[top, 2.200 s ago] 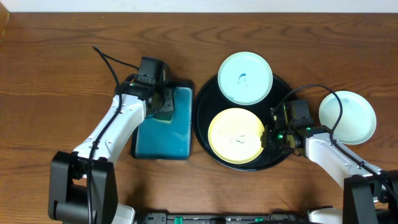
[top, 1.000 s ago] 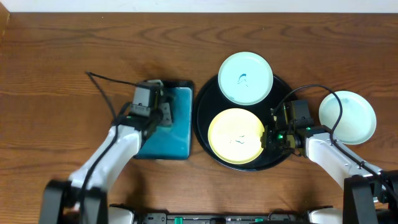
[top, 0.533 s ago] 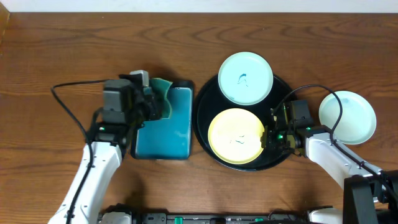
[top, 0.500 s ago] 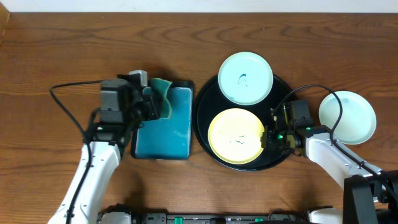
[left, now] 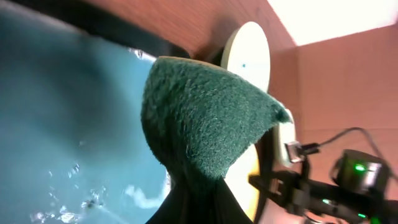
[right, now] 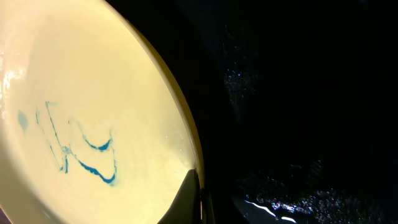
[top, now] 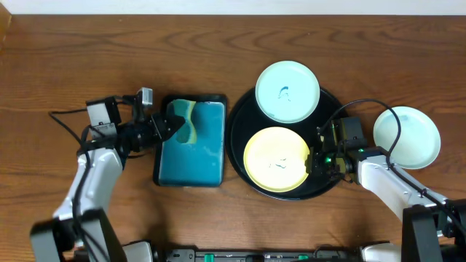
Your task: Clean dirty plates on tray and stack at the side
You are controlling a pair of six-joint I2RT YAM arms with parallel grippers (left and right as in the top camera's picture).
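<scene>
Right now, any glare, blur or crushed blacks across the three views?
Overhead: even light, sharp. Left wrist: sponge crisp, top-right corner blown out white. Right wrist: tray almost pure black bar wet glints; yellow plate bright, smear readable.

No readable text, label, brand, number or sign on anything in view. Closest things to writing:
- yellow plate (top: 275, 159): thin blue squiggle in the middle. In the right wrist view it reads as loose loops, not letters or digits.
- mint-blue plate (top: 287, 90), next to it on the tray (top: 234, 145): one small blue curl, not a character.
</scene>
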